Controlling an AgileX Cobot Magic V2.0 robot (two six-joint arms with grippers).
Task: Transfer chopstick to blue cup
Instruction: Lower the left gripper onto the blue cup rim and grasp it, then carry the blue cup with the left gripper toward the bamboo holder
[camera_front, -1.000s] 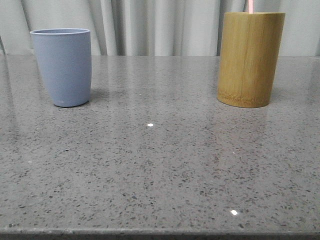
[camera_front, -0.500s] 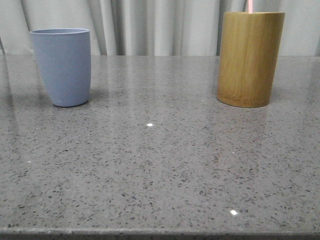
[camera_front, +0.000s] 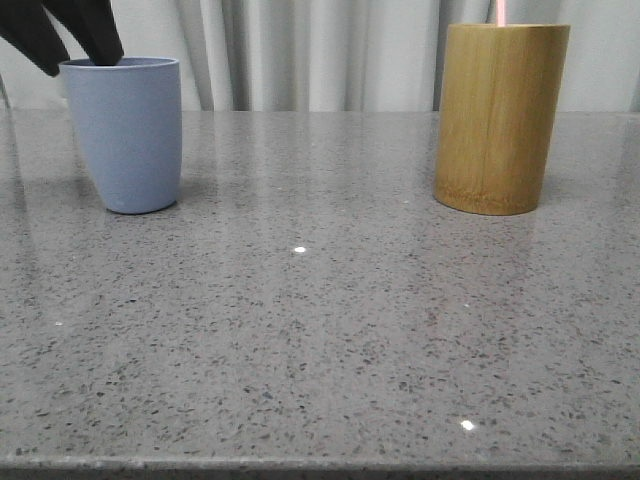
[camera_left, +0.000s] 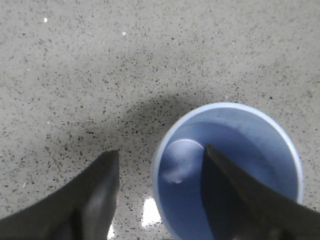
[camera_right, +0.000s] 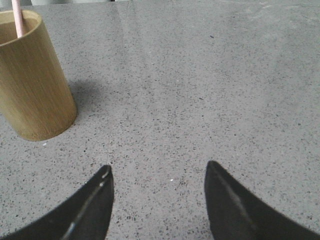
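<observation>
The blue cup (camera_front: 124, 135) stands at the far left of the table, empty inside as the left wrist view (camera_left: 250, 150) shows. My left gripper (camera_front: 72, 55) is open just above its rim, one finger over the cup's inside, the other outside its wall; it also shows in the left wrist view (camera_left: 161, 152). A pale pink chopstick (camera_front: 499, 12) sticks up from the tan bamboo holder (camera_front: 497, 118) at the far right; it also shows in the right wrist view (camera_right: 18, 20). My right gripper (camera_right: 159, 167) is open and empty over bare table, apart from the holder (camera_right: 32, 80).
A grey speckled stone table (camera_front: 320, 330) runs to a front edge at the bottom. White curtains (camera_front: 310, 50) hang behind it. The two cups stand far apart.
My left gripper has come into the front view at the top left and now sits over the blue cup's rim. The cups and chopstick have not moved.
</observation>
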